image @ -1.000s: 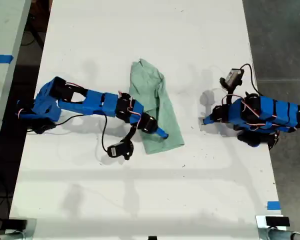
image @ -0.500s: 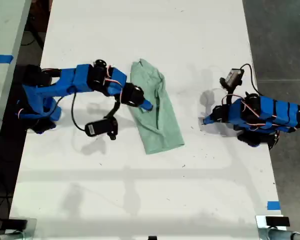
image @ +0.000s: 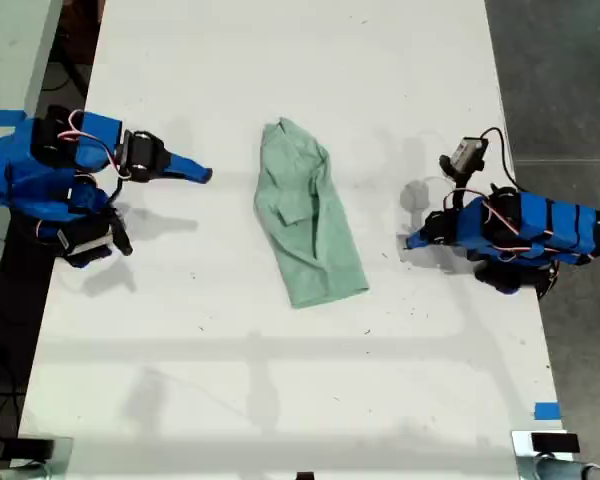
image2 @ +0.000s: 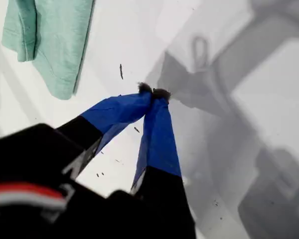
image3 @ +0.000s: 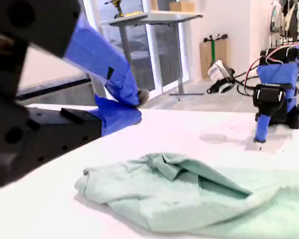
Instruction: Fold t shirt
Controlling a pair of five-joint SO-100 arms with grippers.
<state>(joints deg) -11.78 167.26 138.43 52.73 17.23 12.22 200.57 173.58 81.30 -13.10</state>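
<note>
Exterior view: one t shirt [image: 308,222] folded on table [image: 280,380]; two pincers, first [image2: 153,92] and second [image3: 132,102], both together, empty.

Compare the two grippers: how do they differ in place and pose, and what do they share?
Place: my first gripper is at the exterior view's right of the shirt; my second gripper is at its left.
Pose: my first gripper points down, tips close to the table; my second gripper lies about level, aimed toward the shirt.
Shared: both are blue, shut, empty and clear of the shirt.
</note>
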